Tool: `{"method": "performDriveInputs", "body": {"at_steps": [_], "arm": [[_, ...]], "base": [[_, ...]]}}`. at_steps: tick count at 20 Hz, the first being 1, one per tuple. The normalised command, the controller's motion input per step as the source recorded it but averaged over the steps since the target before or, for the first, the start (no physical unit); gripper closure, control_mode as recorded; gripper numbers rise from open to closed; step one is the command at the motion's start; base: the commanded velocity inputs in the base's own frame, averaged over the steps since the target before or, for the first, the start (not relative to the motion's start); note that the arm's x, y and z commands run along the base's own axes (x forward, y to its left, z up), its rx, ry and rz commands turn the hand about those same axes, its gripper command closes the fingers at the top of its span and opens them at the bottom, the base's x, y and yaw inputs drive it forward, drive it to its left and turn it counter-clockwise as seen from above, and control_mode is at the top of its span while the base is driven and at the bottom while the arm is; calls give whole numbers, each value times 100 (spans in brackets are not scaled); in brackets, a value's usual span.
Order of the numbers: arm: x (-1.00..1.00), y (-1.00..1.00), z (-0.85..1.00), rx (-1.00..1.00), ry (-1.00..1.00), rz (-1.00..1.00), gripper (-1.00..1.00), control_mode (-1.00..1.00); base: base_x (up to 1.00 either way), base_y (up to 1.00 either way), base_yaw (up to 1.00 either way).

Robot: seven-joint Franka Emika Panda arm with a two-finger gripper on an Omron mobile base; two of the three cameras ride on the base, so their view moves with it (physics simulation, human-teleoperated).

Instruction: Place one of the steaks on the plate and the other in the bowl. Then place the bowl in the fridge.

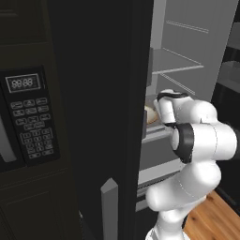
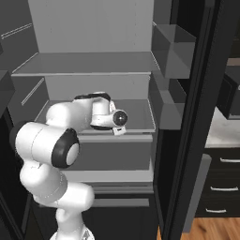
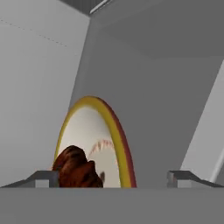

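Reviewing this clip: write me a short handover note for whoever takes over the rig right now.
Gripper: open, holding nothing, reached into the open fridge.
Bowl: sits inside the fridge on a grey shelf, just ahead of the fingertips, with the reddish-brown steak in it. Its pale rim also peeks past the door edge in the left base view.
Done: steak in bowl, bowl in fridge.
Left: draw the arm back out. The other steak and the plate cannot be checked here.
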Motion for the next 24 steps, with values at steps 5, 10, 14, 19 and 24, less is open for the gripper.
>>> {"method": "performDriveInputs", "body": {"at_steps": [5, 10, 14, 19, 24], "arm": [[-98, -23, 67, 1, -18, 0, -100, -100], [-74, -5, 100, 0, -18, 9, -100, -100], [-77, 0, 100, 0, -2, 9, -100, -100], [-94, 0, 96, 0, 11, 4, -100, -100], [-100, 0, 63, 0, 24, 0, -100, -100]], "base": [[0, 0, 0], [0, 0, 0], [0, 0, 0], [0, 0, 0], [0, 0, 0]]}}
